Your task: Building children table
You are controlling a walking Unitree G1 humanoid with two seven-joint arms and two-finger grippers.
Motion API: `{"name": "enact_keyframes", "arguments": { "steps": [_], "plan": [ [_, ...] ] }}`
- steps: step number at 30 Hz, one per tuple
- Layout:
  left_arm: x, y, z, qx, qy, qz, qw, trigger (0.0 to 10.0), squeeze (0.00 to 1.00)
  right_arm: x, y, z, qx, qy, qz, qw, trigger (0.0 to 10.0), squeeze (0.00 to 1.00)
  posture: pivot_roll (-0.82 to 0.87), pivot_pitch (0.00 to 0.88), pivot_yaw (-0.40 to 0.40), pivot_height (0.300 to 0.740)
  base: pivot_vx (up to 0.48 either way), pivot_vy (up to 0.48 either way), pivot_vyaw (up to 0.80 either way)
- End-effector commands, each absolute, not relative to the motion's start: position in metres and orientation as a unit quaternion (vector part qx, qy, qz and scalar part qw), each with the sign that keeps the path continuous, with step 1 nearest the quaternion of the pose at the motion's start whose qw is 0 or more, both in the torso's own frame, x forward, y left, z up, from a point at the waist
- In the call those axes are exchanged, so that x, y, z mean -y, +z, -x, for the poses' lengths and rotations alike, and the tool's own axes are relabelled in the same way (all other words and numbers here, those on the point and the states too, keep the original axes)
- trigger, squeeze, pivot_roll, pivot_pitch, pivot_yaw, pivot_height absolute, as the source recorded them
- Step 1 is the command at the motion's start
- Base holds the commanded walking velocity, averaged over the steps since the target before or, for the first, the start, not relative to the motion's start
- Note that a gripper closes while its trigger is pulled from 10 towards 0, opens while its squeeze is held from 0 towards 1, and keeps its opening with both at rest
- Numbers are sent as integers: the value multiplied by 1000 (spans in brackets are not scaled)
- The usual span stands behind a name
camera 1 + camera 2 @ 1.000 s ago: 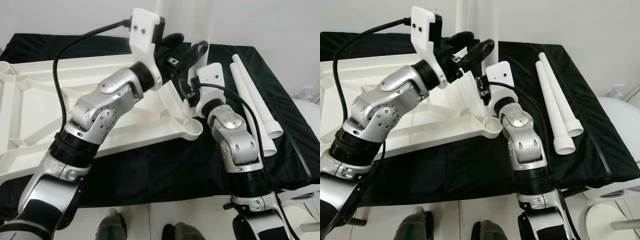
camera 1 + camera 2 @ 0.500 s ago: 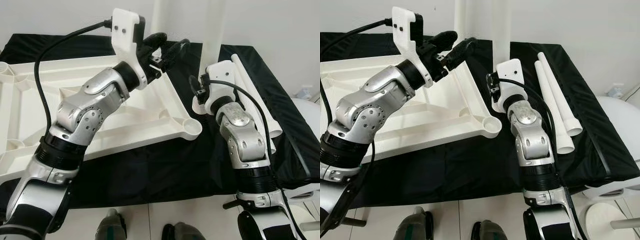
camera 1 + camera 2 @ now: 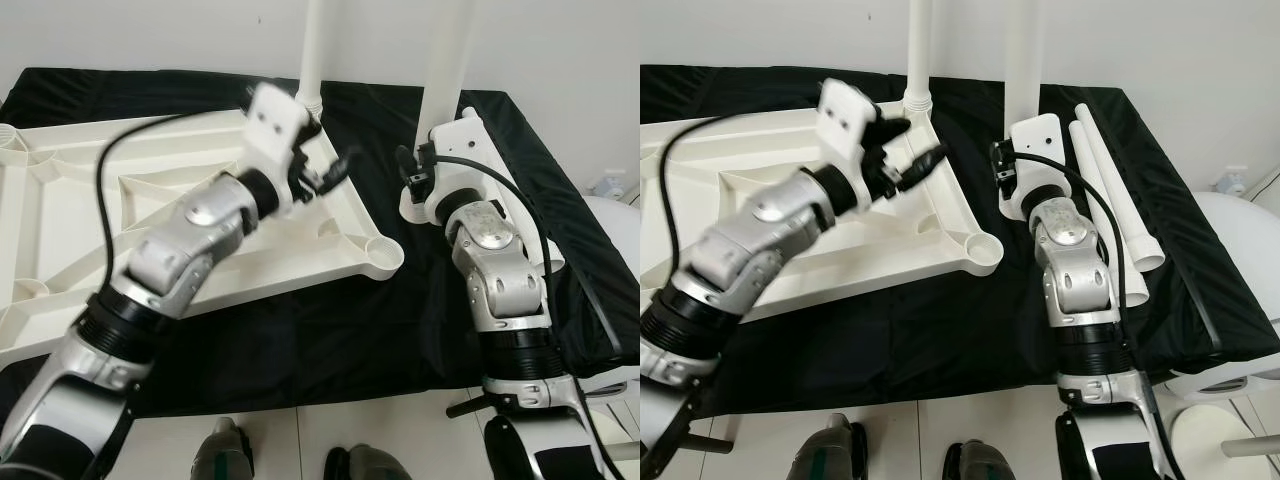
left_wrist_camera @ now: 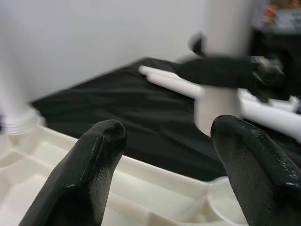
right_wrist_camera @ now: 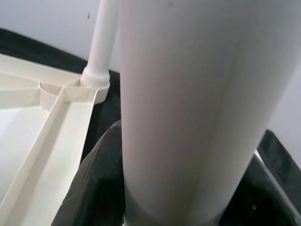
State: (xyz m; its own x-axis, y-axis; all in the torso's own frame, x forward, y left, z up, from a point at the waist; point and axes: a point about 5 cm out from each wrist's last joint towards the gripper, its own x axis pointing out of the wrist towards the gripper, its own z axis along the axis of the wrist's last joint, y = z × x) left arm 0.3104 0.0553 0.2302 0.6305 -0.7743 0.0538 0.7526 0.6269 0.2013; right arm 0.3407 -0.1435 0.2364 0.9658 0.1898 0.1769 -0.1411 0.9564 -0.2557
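A white plastic tabletop lies upside down on a black cloth, its ribbed underside facing up. Its left edge runs out of the head views. One white leg already stands upright in the far right corner socket, its top cut off by the frame. The near right corner socket is a bare round cup.

The right gripper is closed around a second table leg, holding it upright over the cloth just to the right of the tabletop's edge. From the head views a black finger shows to the left of the white wrist housing; in the right wrist view the leg sits right up against the lens, with the black fingers pressed to either side of it. The leg's lower end shows just below the fingers, clear of the cloth.

The left gripper hangs over the tabletop's right part, between the standing leg and the empty socket. The arm is smeared with motion blur. In the left wrist view its two fingers are spread well apart with nothing between them.

Two more loose legs lie side by side on the cloth at the right, partly covered by the right arm. The robot's feet show at the bottom edge.
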Motion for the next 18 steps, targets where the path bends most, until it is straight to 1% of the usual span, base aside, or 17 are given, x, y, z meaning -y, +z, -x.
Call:
{"name": "enact_keyframes", "arguments": {
  "steps": [1, 3, 7, 11, 18],
  "plan": [
    [-50, 222, -307, 58, -450, -97, 886, 10000, 0, 146, 242, -341, 117, 81, 121, 982, 10000, 0, 71, 89, -77, 740, 0, 0, 0],
    [-50, 222, -307, 58, -450, -97, 886, 10000, 0, 146, 242, -341, 117, 81, 121, 982, 10000, 0, 71, 89, -77, 740, 0, 0, 0],
    [-41, 206, -302, 43, -456, -116, 882, 10000, 0, 146, 244, -341, 126, 83, 108, 983, 10000, 0, 72, 81, -81, 740, 0, 0, 0],
    [-39, 201, -300, 36, -460, -122, 879, 10000, 0, 146, 243, -341, 124, 86, 101, 983, 10000, 0, 70, 80, -81, 740, 0, 0, 0],
    [-30, 180, -291, 11, -471, -141, 871, 10000, 0, 143, 241, -338, 141, 90, 85, 982, 10000, 0, 68, 75, -81, 740, 0, 0, 0]
  ]
}}
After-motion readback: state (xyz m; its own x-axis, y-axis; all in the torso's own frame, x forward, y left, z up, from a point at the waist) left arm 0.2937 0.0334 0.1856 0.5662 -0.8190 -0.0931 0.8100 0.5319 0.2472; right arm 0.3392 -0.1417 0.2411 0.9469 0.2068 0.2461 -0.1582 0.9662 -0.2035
